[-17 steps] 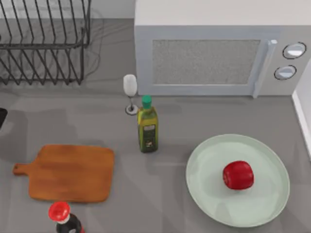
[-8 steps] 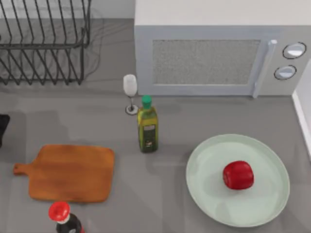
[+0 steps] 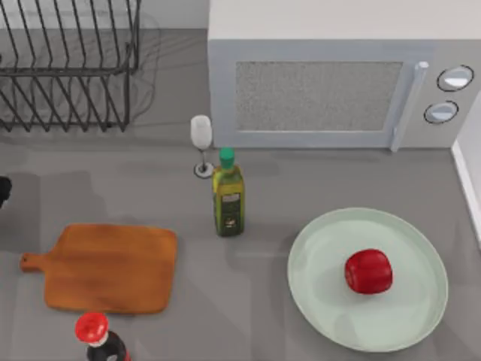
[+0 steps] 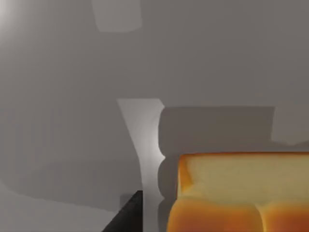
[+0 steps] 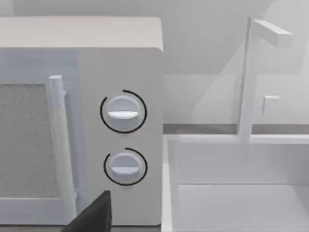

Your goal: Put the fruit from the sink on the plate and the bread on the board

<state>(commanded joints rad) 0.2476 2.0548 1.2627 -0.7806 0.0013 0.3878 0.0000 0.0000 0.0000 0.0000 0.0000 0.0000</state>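
Left gripper (image 4: 126,218) beside the bread (image 4: 241,193); its grasp cannot be told; fruit (image 3: 368,271) on plate (image 3: 421,316).

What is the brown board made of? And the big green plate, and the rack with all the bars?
The flat orange-brown cutting board looks like wood: warm streaky grain, matte. The round pale mint-green plate looks like glazed ceramic, smooth with a soft sheen, though it could be plastic. The dark dish rack looks like thin metal wire.

Grey countertop (image 3: 301,180). White microwave (image 3: 338,75) along the far edge, black wire dish rack (image 3: 68,68) at the far left corner. White sink (image 5: 241,188) with tap (image 5: 251,72) beside the microwave, pale wall (image 5: 203,29) behind.
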